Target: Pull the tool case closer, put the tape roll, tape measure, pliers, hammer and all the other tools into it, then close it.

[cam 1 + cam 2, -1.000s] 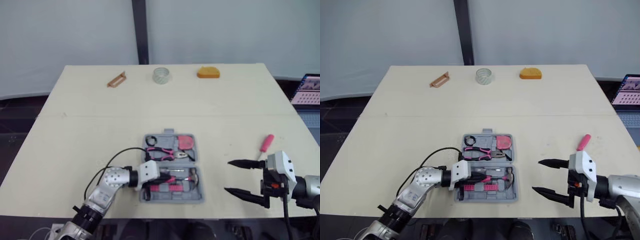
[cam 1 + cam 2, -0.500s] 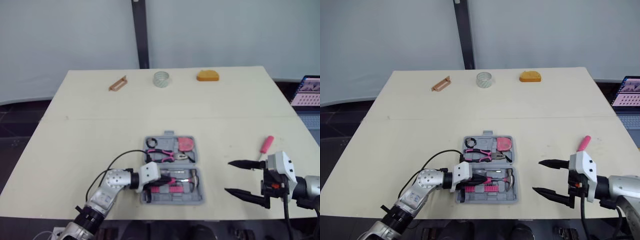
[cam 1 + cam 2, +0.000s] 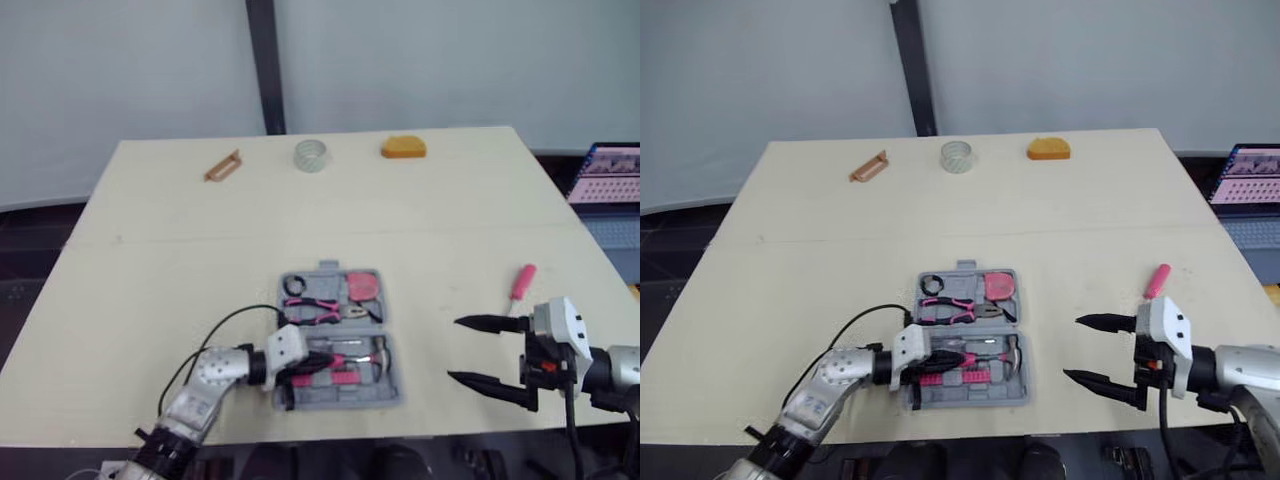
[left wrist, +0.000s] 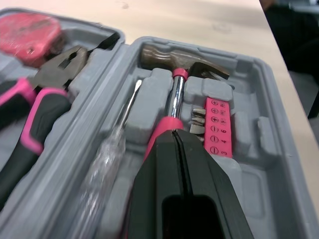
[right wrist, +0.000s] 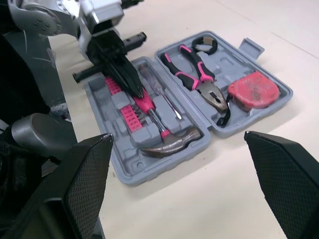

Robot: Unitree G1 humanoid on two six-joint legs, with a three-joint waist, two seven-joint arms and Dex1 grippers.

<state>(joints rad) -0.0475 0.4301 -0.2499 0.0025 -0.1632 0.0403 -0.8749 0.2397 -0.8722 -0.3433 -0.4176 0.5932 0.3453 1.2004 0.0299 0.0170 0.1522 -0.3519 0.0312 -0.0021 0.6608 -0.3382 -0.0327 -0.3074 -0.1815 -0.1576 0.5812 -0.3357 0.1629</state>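
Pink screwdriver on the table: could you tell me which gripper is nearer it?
Right. The right gripper hovers close to the pink screwdriver; the left gripper is over the tool case.

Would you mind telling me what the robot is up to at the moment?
The robot is packing a grey tool case that lies open on the table. Its left hand, shut, rests on the hammer in the case's near half; pliers and a tape measure sit in the far half. The right hand hovers open beside the case, holding nothing. A pink screwdriver is not yet packed.
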